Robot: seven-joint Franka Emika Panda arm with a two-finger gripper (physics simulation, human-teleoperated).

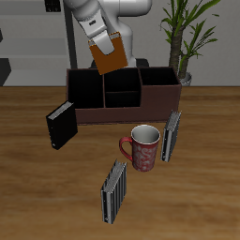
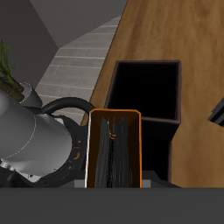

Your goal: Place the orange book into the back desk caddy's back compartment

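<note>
My gripper (image 1: 103,45) is shut on the upper edge of the orange book (image 1: 111,58), which hangs tilted just above the back desk caddy (image 1: 159,103), a long dark reddish-brown box. The book's lower corner is over the caddy's middle, close to the back compartment (image 1: 123,81), the rear small black cell, without being inside it. In the wrist view the orange book (image 2: 114,153) shows edge-on between the fingers. Beyond it is an open black cell of the caddy (image 2: 147,62); I cannot tell which cell.
A black book (image 1: 61,125) stands just in front of one end of the caddy. A red patterned mug (image 1: 145,147) stands in front of the caddy, with one grey striped book (image 1: 172,136) beside it and another (image 1: 113,190) nearer the table's front edge. A potted plant (image 1: 183,37) rises behind the caddy.
</note>
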